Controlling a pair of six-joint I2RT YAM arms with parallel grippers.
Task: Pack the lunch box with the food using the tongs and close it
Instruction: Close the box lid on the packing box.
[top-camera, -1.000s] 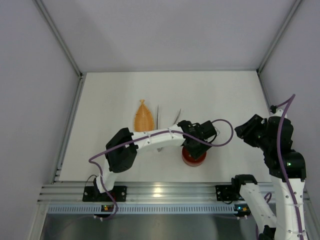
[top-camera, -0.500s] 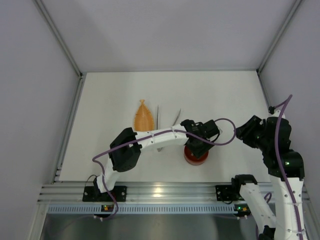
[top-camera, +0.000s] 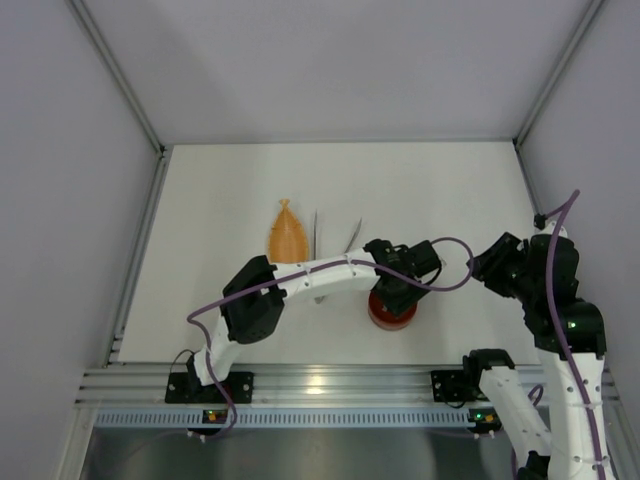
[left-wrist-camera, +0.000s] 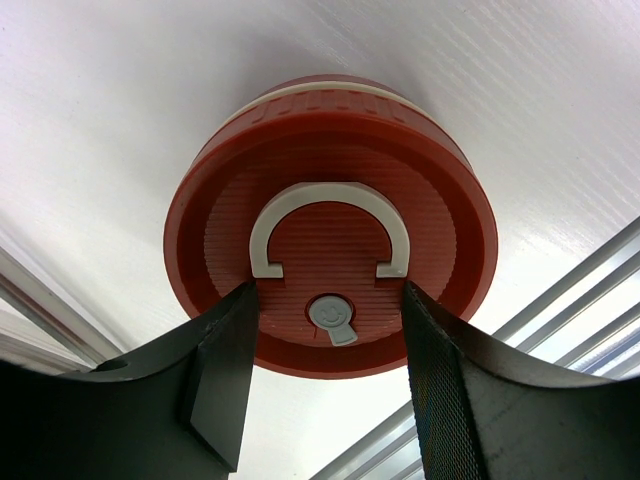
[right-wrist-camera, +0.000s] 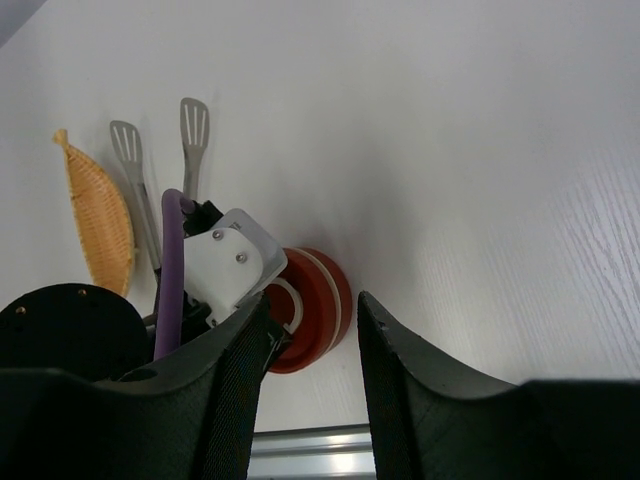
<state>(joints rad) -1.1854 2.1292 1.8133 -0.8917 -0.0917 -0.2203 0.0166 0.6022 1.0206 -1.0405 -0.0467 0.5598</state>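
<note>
The lunch box (top-camera: 392, 316) stands near the table's front edge with its red lid (left-wrist-camera: 330, 230) on; a pale band (right-wrist-camera: 337, 290) shows below the lid. My left gripper (left-wrist-camera: 328, 300) hangs right over the lid, closed on its handle. Its fingers (left-wrist-camera: 232, 360) straddle the ends of the lid's flat white curved handle (left-wrist-camera: 330, 200), and hold it between them. My right gripper (right-wrist-camera: 312, 305) is open and empty, raised at the right (top-camera: 492, 262) and apart from the box. The tongs (top-camera: 316, 232) lie on the table behind the box, their two flat ends (right-wrist-camera: 127, 150) spread. No food shows.
An orange woven basket (top-camera: 287, 235) lies left of the tongs. The left arm (top-camera: 300, 280) stretches across the front of the table. An aluminium rail (top-camera: 330, 380) runs along the near edge, and white walls close in the back and sides.
The left gripper has edged slightly right, taking the box along. The right wrist has sunk a little. Both grippers keep the same opening.
</note>
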